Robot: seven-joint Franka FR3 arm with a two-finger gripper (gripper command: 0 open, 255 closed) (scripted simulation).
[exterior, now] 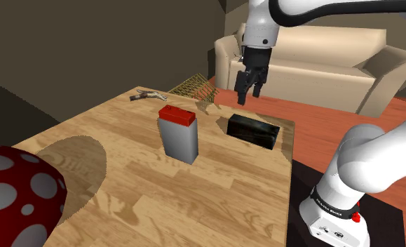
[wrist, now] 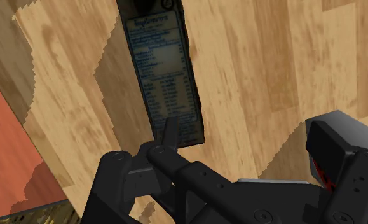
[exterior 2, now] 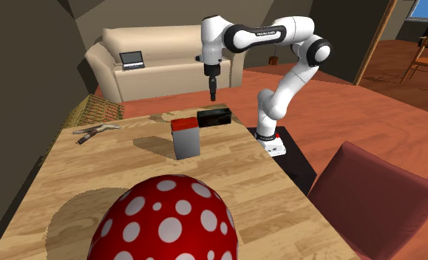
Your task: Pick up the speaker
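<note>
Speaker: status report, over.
Pincer open, above the flat black box, not touching. Box lies on wooden table. Grey speaker with red lid stands beside it, apart.

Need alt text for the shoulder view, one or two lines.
A black gripper, fingers open, hangs above a black box lying on a wooden table. Beside the box stands a grey speaker with a red top. A beige sofa sits behind the table, and a red white-dotted dome sits at the lower left corner.
</note>
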